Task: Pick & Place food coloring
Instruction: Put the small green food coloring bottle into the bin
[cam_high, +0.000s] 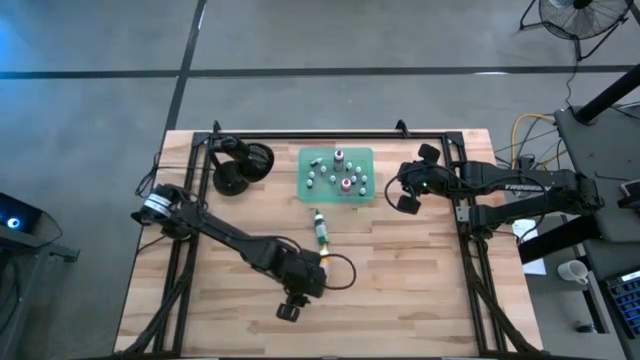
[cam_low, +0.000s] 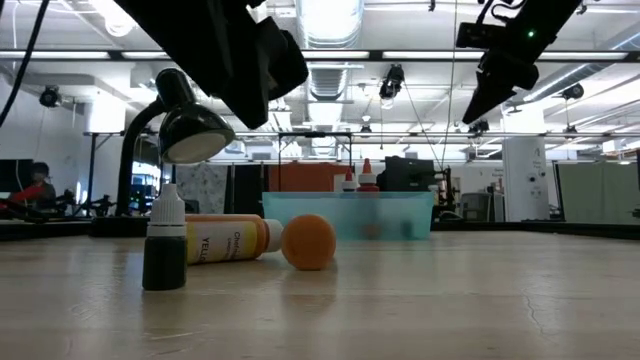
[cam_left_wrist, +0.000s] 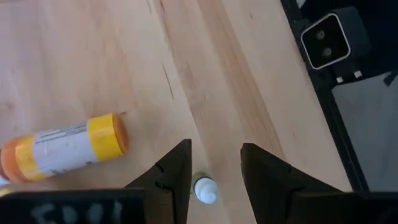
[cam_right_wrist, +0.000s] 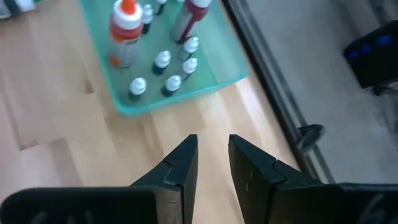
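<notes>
The left tool (cam_left_wrist: 214, 165) is seen above the middle of the wooden table (cam_high: 420, 290), its two dark fingers (cam_left_wrist: 176, 171) standing apart with nothing clamped; a white bottle tip (cam_left_wrist: 206, 190) shows in the gap between them from the left wrist view. That tip belongs to a small dark green bottle (cam_low: 165, 240), which stands upright on the table under the tool in the low view. Just beside it an orange-yellow bottle (cam_left_wrist: 62, 146) lies on its side, its cap (cam_low: 308, 242) turned to the right in the low view; in the high view the two read as one short line of bottles (cam_high: 320, 230) just in front of the tray. The translucent green tray (cam_high: 362, 195) rests near the table's far edge and carries a red-capped bottle (cam_right_wrist: 124, 28), another bottle with a dark red top (cam_right_wrist: 189, 15) and several small white-capped bottles (cam_right_wrist: 163, 60), all but one upright. The right tool (cam_right_wrist: 213, 163) hangs above the table beside the tray's right side, its fingers set a little apart and empty. A black desk lamp (cam_high: 240, 165) stands left of the tray.
</notes>
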